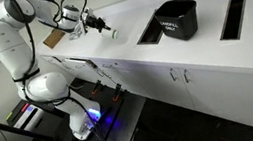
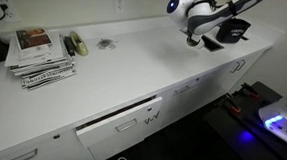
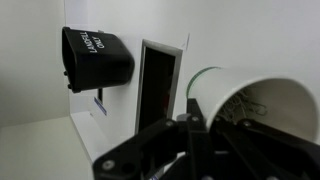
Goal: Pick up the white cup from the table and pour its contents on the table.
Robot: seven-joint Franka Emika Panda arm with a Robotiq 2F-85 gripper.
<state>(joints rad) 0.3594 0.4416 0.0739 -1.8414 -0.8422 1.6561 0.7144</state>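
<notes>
Cabinets with white handled doors carry the long white surface [image 1: 205, 57], the biggest thing in the room, with two dark rectangular cut-outs [image 1: 150, 26] sunk into its top. Next in size is the white robot arm [image 1: 23, 56], reaching over one end of that surface. A black bin [image 1: 177, 19] stands between the cut-outs, well apart from the arm's working end. A flat brown cardboard piece [image 1: 54, 38] lies close behind the wrist.

Smaller again is the hand [image 1: 98, 25], raised above the surface between the cardboard and the nearer cut-out. It is pinching the thin wall of the white cup [image 3: 255, 100]. In the wrist view the cup lies tipped on its side, clear of the surface, with its open mouth turned towards the camera. Smallest of all are the contents [image 3: 250, 108], a few pale bits lying inside the cup against its lower wall. I can't make out any of them on the surface below.

To my eye the pick-up is done and the pour is in hand, though a pile of clips lies loose farther along the surface. The next move calls for more wrist roll, so the mouth dips below level, while the grip stays firm and the cup stays over bare surface, not over a cut-out.
</notes>
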